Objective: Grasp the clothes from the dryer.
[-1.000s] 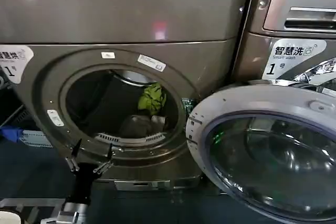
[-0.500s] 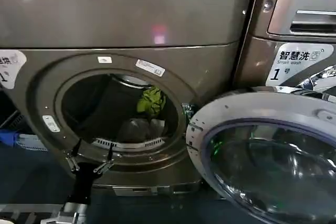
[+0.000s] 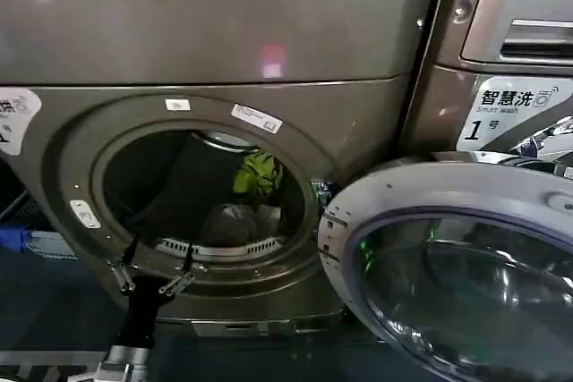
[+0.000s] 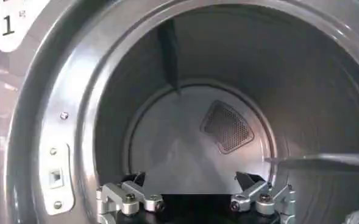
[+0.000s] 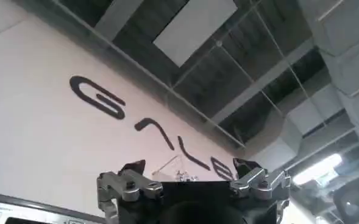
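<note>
The dryer [image 3: 224,33] stands with its round door [image 3: 421,187] swung open to the right. Inside the drum lie the clothes: a lime yellow-green piece [image 3: 258,174] up against the right side and a pale grey piece [image 3: 230,221] on the drum floor. My left gripper [image 3: 159,253] is open just in front of the porthole's lower left rim, short of the clothes, nothing between its fingers. In the left wrist view the left gripper [image 4: 191,181] faces the drum's back wall [image 4: 167,152]. My right gripper [image 5: 188,165] is open, pointing up at a wall and ceiling.
The open door's chrome rim and dark glass [image 3: 466,284] fill the lower right, close beside the porthole. A similar LG machine [image 3: 510,60] stands to the right. A mesh vent [image 4: 228,126] sits in the drum's back wall. Blue items [image 3: 13,239] lie at the left edge.
The head view has shifted a little: the LG machine and door drift right and the porthole sits slightly lower and larger. The left gripper keeps its spot at the lower rim, still open.
</note>
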Robot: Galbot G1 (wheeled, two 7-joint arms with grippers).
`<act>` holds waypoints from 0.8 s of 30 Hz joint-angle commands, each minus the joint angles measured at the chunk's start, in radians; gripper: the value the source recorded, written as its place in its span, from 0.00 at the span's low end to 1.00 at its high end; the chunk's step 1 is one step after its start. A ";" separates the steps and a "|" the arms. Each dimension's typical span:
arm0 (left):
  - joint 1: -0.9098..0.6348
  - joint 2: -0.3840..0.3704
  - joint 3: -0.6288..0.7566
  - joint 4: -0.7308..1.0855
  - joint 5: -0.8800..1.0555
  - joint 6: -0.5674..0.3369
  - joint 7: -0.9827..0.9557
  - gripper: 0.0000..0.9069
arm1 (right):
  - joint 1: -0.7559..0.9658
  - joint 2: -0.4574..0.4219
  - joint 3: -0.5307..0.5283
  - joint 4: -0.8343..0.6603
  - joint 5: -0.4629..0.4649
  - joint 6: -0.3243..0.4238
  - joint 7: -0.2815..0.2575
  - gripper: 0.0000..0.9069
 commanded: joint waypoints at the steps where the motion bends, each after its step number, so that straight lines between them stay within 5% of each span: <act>1: 0.001 0.001 0.000 0.001 0.000 0.000 0.000 1.00 | -0.001 0.002 0.000 -0.002 0.000 0.005 -0.003 1.00; 24: -0.005 0.002 0.001 0.007 -0.004 -0.001 0.000 1.00 | 0.004 0.003 -0.004 0.001 -0.003 0.004 0.002 1.00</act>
